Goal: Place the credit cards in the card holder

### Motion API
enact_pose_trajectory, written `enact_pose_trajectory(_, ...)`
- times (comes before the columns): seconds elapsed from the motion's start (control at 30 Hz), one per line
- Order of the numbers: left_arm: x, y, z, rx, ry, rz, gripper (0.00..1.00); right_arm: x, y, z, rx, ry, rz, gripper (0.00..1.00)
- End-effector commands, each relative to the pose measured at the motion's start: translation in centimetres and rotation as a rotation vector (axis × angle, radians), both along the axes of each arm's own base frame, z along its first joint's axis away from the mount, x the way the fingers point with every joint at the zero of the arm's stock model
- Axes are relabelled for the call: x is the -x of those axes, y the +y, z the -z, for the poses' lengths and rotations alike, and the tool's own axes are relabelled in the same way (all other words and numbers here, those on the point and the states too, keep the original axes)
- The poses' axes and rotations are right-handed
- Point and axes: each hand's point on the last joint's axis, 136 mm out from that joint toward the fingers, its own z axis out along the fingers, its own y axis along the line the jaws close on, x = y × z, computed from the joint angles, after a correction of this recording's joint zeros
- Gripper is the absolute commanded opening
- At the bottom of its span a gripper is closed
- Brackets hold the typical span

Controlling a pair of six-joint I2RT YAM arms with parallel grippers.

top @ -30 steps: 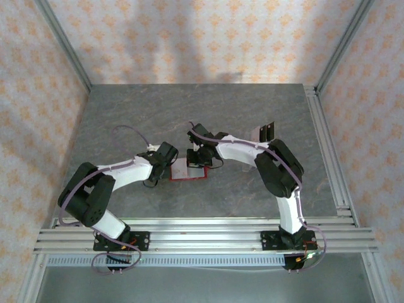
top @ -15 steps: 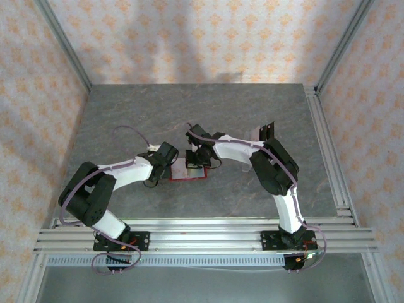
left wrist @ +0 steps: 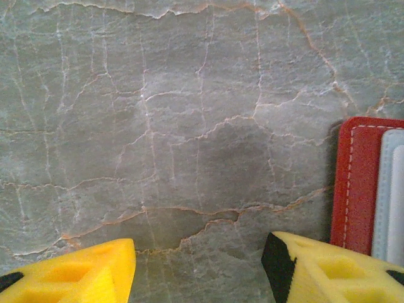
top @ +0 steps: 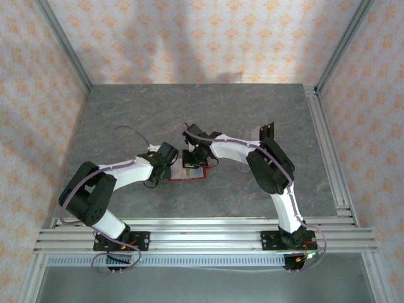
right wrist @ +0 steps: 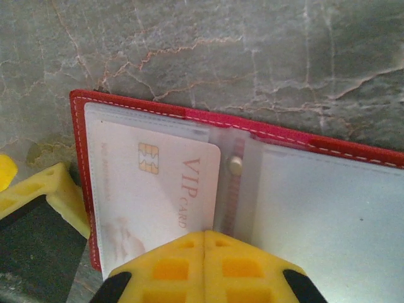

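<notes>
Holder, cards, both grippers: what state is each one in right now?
Holder: open flat on the table.
Card: face up in a holder sleeve.
Spare cards: on the table, outside the holder.
Right gripper: shut, tips at the card's edge.
Left gripper: open, nothing between its fingers, one finger at the holder's edge.

Red card holder with white stitching and pale lining, just ahead of the yellow right claw; grey tabletop veined orange-white.

high overview, 2 close-ups share card holder
</notes>
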Motion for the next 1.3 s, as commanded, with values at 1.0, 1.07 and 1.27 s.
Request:
enact_pose_trajectory(1.0, -1.0, -1.9, -2.9, 0.105, -0.068, 0.035, 0.61, 0.9, -6.8, -3.5, 0.099, -0.092, 0.077, 0.48)
enact_pose_trajectory(1.07, -1.2, -2.2, -2.7, 0.099, -0.061, 0.043, 0.61, 1.2, -6.5, -3.0, 0.102, -0.081, 0.065, 0.48)
enact_pose_trajectory(1.27, -0.9, -2.2, -1.3, 0.075, -0.035, 0.042, 0.61, 1.8, -5.6, -1.8, 0.106, -0.058, 0.044, 0.48)
